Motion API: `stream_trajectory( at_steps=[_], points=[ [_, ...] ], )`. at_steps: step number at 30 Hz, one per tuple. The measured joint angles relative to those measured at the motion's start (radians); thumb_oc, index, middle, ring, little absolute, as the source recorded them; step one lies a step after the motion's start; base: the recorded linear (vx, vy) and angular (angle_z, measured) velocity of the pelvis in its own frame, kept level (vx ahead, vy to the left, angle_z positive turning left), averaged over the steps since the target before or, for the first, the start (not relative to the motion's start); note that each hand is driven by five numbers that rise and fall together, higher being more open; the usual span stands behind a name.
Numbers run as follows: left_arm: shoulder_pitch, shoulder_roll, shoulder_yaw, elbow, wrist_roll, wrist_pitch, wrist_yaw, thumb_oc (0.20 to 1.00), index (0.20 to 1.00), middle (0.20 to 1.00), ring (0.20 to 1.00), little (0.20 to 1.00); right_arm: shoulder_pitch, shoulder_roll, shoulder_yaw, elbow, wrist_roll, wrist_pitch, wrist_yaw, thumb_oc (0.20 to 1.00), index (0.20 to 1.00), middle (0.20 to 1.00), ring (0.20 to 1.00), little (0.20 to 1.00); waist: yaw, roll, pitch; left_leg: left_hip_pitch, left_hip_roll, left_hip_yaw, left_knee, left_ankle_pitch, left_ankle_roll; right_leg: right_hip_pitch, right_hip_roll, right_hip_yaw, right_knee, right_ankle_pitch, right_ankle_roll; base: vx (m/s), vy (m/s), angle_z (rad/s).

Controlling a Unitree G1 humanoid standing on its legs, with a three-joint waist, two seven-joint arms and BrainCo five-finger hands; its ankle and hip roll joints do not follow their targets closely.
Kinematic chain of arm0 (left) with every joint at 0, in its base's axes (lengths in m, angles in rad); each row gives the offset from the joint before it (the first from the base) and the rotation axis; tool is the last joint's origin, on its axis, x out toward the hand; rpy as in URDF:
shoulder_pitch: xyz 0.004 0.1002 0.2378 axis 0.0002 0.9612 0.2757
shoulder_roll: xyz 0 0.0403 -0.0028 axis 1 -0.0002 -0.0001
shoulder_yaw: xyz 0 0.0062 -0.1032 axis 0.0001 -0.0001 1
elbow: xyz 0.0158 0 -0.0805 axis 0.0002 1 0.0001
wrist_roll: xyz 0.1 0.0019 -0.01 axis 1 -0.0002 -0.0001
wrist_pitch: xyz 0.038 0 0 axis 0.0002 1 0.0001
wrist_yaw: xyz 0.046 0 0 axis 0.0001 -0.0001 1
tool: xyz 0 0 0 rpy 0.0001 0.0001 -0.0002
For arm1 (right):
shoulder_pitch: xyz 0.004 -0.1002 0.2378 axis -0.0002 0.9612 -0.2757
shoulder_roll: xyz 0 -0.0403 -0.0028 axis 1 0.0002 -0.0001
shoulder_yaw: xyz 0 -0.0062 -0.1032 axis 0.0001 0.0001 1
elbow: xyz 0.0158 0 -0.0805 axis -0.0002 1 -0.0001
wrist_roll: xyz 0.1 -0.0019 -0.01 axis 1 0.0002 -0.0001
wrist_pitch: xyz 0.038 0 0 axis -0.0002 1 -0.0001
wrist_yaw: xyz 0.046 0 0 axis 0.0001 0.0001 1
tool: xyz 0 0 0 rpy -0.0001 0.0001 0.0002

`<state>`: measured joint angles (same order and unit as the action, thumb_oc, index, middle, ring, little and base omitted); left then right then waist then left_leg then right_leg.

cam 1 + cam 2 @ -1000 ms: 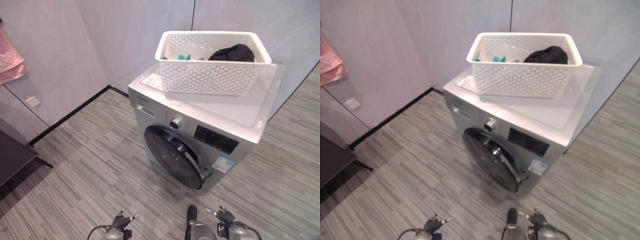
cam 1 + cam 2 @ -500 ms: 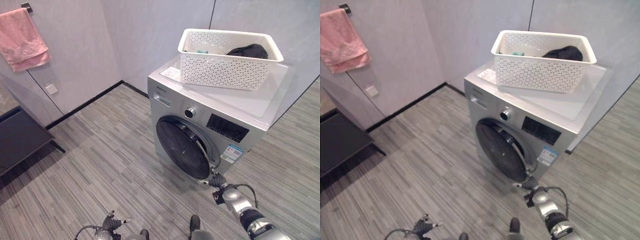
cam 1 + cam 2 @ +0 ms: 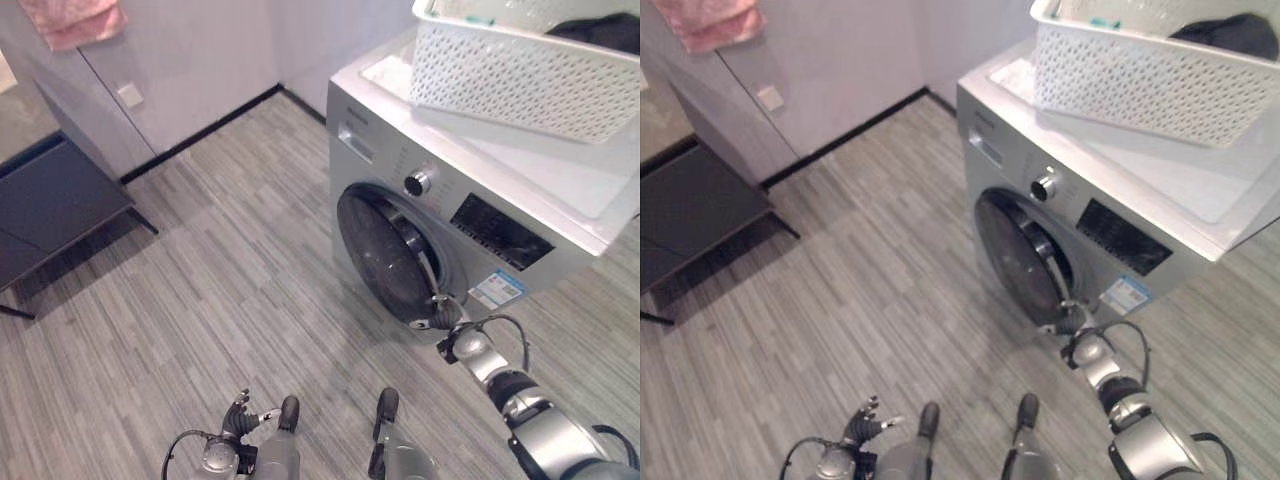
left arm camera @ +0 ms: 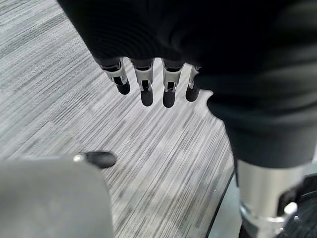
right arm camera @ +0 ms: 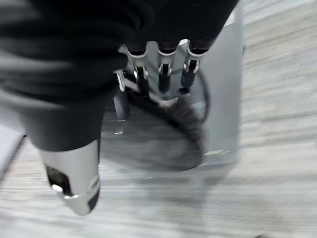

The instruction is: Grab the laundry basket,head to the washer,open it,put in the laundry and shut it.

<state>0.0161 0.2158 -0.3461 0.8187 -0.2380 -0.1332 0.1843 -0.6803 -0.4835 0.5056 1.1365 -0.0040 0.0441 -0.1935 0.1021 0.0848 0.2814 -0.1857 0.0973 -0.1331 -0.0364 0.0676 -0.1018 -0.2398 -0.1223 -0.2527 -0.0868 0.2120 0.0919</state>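
R hand [image 3: 452, 330] now up at washer [image 3: 480, 215] door [image 3: 385, 262] rim, fingers [image 5: 163, 74] straight; basket [image 3: 520, 70] on top, well apart.

White perforated laundry basket [image 3: 520, 75] sitting on top of silver front-loading washer [image 3: 560, 200], holding dark laundry [image 3: 605, 30] and a teal item. Round dark washer door [image 3: 385, 262] slightly ajar at its handle edge.

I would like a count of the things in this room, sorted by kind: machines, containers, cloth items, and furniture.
Machines: 1, the washer.
Containers: 1, the white laundry basket.
Cloth items: 3, the pink towel, the black garment and the teal piece in the basket.
Furniture: 1, the dark cabinet.
Total: 6.
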Motion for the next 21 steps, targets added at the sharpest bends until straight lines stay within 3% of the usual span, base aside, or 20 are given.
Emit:
stream_trajectory(
  at_steps=[1, 4, 7, 13, 17, 21],
  points=[
    [-0.001, 0.0, -0.004, -0.017, -0.031, -0.004, 0.001, 1.0, 1.0, 1.0, 1.0, 1.0, -0.078, -0.03, -0.004, 0.061, 0.001, 0.0, -0.002, 1.0, 1.0, 1.0, 1.0, 1.0, 0.006, 0.032, 0.024, -0.044, -0.001, -0.024, -0.002, 0.01, -0.004, -0.031, 0.002, -0.002, 0.0, 0.005, -0.001, -0.06, 0.021, 0.26],
    [-0.016, -0.006, -0.014, -0.016, -0.041, -0.008, 0.007, 1.0, 1.0, 1.0, 1.0, 1.0, -0.146, -0.044, -0.009, 0.115, 0.01, 0.0, -0.015, 1.0, 1.0, 1.0, 1.0, 1.0, 0.03, 0.072, 0.064, -0.064, 0.0, -0.038, -0.004, 0.012, -0.003, -0.05, 0.009, -0.003, 0.0, 0.007, -0.003, -0.02, 0.006, 0.11],
    [-0.012, -0.005, -0.015, -0.017, -0.058, -0.011, 0.009, 1.0, 1.0, 1.0, 1.0, 1.0, -0.137, -0.019, -0.009, 0.115, 0.014, -0.002, -0.02, 1.0, 1.0, 1.0, 1.0, 1.0, 0.03, 0.071, 0.065, -0.069, 0.004, -0.046, -0.004, 0.012, -0.003, -0.052, 0.015, -0.003, 0.0, 0.007, -0.004, 0.02, 0.002, 0.0],
    [-0.02, -0.005, 0.031, -0.215, -0.119, -0.04, 0.035, 1.0, 1.0, 1.0, 1.0, 1.0, 0.013, 0.184, -0.056, 0.038, 0.183, -0.046, -0.099, 1.0, 1.0, 1.0, 1.0, 1.0, 0.033, 0.069, 0.061, -0.027, 0.019, -0.047, -0.02, 0.008, -0.008, -0.021, 0.03, -0.004, -0.001, 0.003, -0.029, 0.03, 0.017, -0.03],
    [0.002, 0.044, 0.052, -0.381, -0.147, -0.042, 0.038, 1.0, 1.0, 1.0, 1.0, 1.0, 0.093, 0.37, 0.007, 0.037, 0.244, -0.058, -0.042, 1.0, 1.0, 1.0, 1.0, 1.0, 0.1, 0.115, 0.04, -0.029, 0.017, -0.053, -0.018, 0.009, -0.009, -0.021, 0.028, -0.016, 0.0, 0.001, -0.033, 0.01, 0.041, 0.1],
    [0.049, 0.114, 0.064, -0.533, -0.147, -0.045, 0.029, 1.0, 1.0, 1.0, 1.0, 1.0, 0.155, 0.486, 0.029, 0.051, 0.317, -0.059, 0.055, 1.0, 1.0, 1.0, 1.0, 1.0, 0.134, 0.163, 0.007, -0.036, -0.003, -0.073, -0.018, 0.023, -0.018, -0.013, 0.0, -0.035, 0.0, 0.0, -0.03, 0.02, 0.051, 0.23]
  ],
)
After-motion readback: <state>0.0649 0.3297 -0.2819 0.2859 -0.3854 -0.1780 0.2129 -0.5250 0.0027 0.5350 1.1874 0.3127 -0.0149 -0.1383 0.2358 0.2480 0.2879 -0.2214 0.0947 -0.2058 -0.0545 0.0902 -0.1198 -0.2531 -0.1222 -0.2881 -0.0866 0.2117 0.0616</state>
